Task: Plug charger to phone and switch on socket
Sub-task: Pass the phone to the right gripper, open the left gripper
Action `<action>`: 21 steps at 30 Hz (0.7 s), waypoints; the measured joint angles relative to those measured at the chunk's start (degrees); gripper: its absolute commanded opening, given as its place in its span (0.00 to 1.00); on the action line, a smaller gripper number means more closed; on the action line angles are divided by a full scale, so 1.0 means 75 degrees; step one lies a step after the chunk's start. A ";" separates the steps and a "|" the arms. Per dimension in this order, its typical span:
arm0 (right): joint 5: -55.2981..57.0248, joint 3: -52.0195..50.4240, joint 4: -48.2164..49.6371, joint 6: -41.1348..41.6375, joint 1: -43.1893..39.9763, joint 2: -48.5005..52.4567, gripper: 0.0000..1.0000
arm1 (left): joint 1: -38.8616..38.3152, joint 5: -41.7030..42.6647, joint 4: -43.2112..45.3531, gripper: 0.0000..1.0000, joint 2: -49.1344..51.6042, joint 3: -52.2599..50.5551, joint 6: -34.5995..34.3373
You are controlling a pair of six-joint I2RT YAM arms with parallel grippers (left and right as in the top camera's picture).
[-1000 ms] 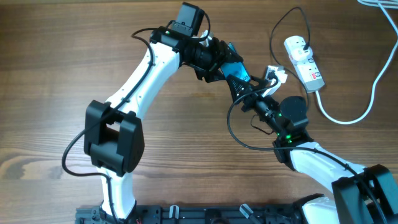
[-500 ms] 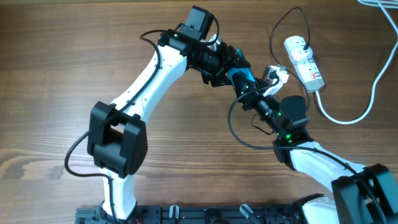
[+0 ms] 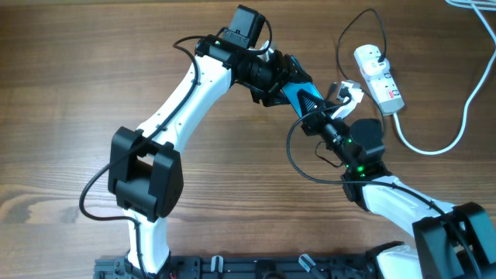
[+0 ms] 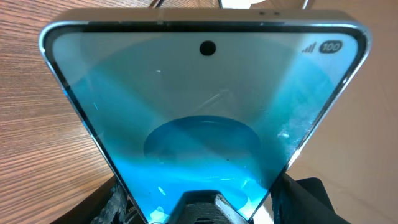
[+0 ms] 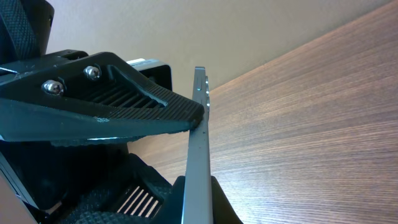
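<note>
The phone (image 3: 301,91) hangs above the table's middle, its teal-blue screen filling the left wrist view (image 4: 205,112). My left gripper (image 3: 283,81) is shut on its sides, with black fingers (image 4: 115,202) at either lower edge of the screen. My right gripper (image 3: 316,118) is shut on the phone's other end. In the right wrist view the phone (image 5: 199,137) stands edge-on as a thin silver strip between the jaws of that gripper (image 5: 199,202). The charger's thin black cable (image 3: 339,54) loops from the socket (image 3: 380,77), and its black end (image 3: 346,93) lies beside the right gripper.
The socket's thick white lead (image 3: 457,132) curves off to the right edge of the wooden table (image 3: 77,93). A black cable (image 3: 291,159) loops beside the right arm. The left arm's white links (image 3: 182,108) stretch from the front edge to the middle.
The right gripper has closed on the phone's end. The left arm shifted slightly right with the phone.
</note>
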 measured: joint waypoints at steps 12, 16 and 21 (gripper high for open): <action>-0.0417 0.0012 -0.0542 0.2838 0.0032 -0.0003 0.05 | 0.0408 -0.0189 -0.0096 0.99 0.0003 0.0000 0.1011; -0.0697 0.0012 -0.0950 0.4252 0.0029 0.0000 0.05 | 0.1096 -0.0726 -0.0953 1.00 0.0000 0.0000 0.1716; -0.1370 0.0012 -0.0953 0.5642 0.0029 0.0000 0.05 | 0.1524 -0.2002 -0.2124 1.00 -0.0309 0.0000 0.2602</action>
